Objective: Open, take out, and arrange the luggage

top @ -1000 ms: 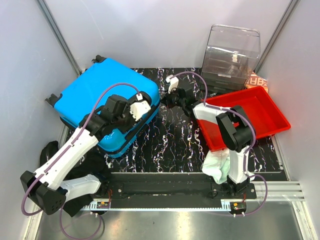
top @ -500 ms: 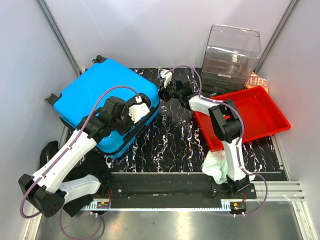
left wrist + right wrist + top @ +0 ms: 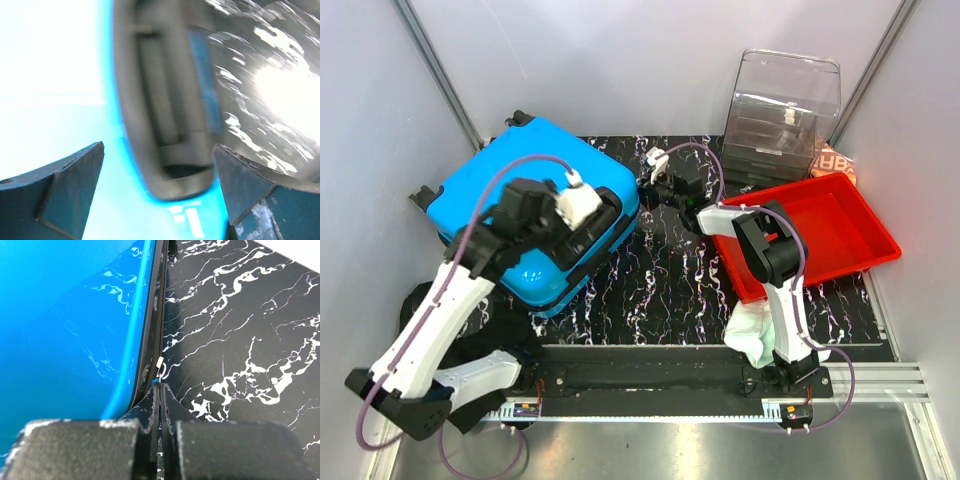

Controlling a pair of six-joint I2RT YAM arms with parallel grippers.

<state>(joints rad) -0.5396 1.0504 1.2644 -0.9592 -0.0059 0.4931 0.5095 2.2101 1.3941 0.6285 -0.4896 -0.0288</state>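
The luggage (image 3: 510,180) is a bright blue hard-shell case lying flat at the left of the black marble mat. My left gripper (image 3: 603,213) hovers over its right side, open, with the black recessed handle (image 3: 165,110) seen between the spread fingers (image 3: 65,185); nothing is held. My right gripper (image 3: 648,184) is at the case's right edge. In the right wrist view its jaws (image 3: 160,387) are shut on a small blue zipper pull, with the silver zipper slider (image 3: 160,364) just beyond the tips on the black zipper seam of the luggage (image 3: 65,315).
A red plastic tray (image 3: 865,240) lies at the right, a clear drawer box (image 3: 785,110) stands behind it, and a patterned orange item (image 3: 835,160) is beside the box. White cloth (image 3: 752,335) sits by the right arm's base. A black object (image 3: 420,300) lies at the left edge.
The left gripper has opened and its arm has drawn back to the left over the case. The right gripper has moved left to the luggage's zipper edge.
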